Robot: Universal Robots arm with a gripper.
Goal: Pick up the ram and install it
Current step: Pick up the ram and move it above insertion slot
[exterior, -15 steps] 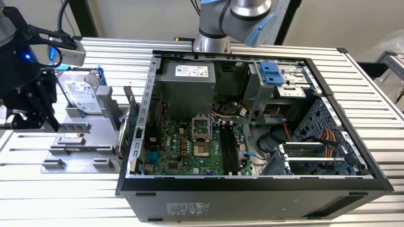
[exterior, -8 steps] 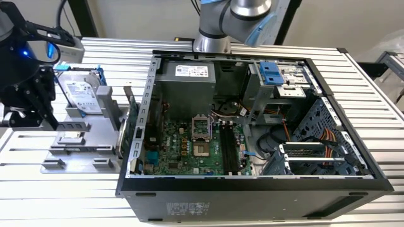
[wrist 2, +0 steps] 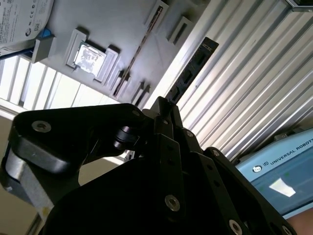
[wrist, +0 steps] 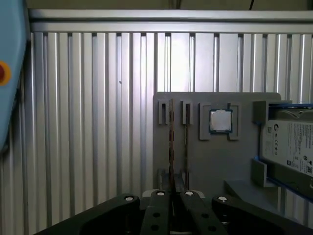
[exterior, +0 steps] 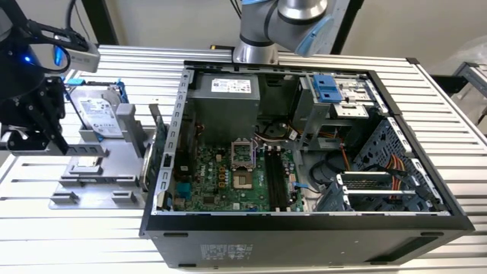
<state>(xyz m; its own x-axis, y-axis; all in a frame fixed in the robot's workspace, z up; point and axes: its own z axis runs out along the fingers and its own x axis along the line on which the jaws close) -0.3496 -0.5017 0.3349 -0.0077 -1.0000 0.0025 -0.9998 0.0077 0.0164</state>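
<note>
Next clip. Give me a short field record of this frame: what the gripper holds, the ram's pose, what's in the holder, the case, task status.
holding: gripper shut on the ram
ram pose: roughly level, raised off the gray holder, one end sticking out past the gripper
in holder: another stick, processor chip, hard drive
case: computer case open, to the exterior view's right of the holder
status: ram picked up, not yet in the case

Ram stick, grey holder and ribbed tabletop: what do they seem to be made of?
Ram stick: circuit board, probably fibreglass, dark and thin with black chips. Grey holder: likely plastic, matte, with moulded-looking slots. Ribbed tabletop: bare metal, probably aluminium; its ribs shine in the light.
</note>
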